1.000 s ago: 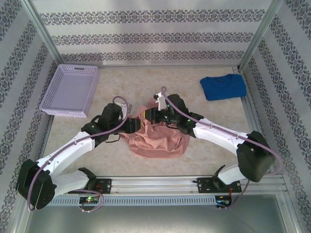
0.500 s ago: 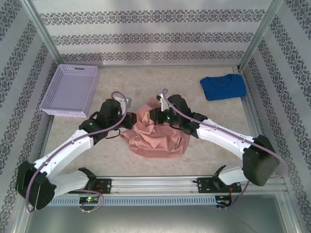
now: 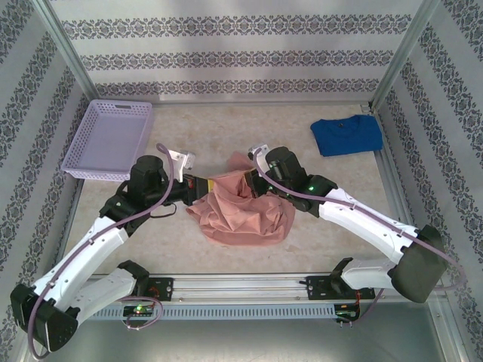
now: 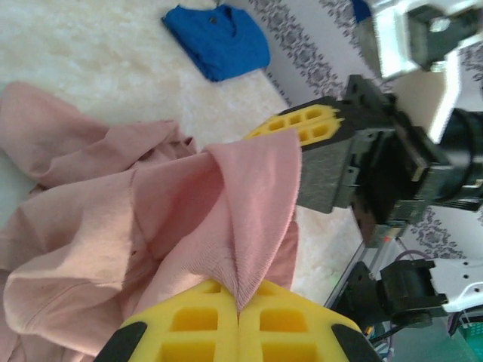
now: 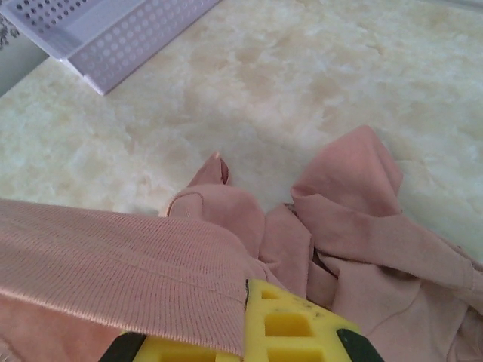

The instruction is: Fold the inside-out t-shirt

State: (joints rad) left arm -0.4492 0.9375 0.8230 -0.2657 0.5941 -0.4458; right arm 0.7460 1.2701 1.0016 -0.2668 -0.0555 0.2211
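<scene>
Left jaws and right jaws are each pinched tight on a bit of hem of the salmon-pink t-shirt (image 3: pixel 245 215), a little apart, I reckon so the edge can be pulled taut between them. The rest slumps crumpled mid-worktop (image 3: pixel 226 124), well away from the blue t-shirt (image 3: pixel 347 136) and lilac basket (image 3: pixel 109 139).
</scene>
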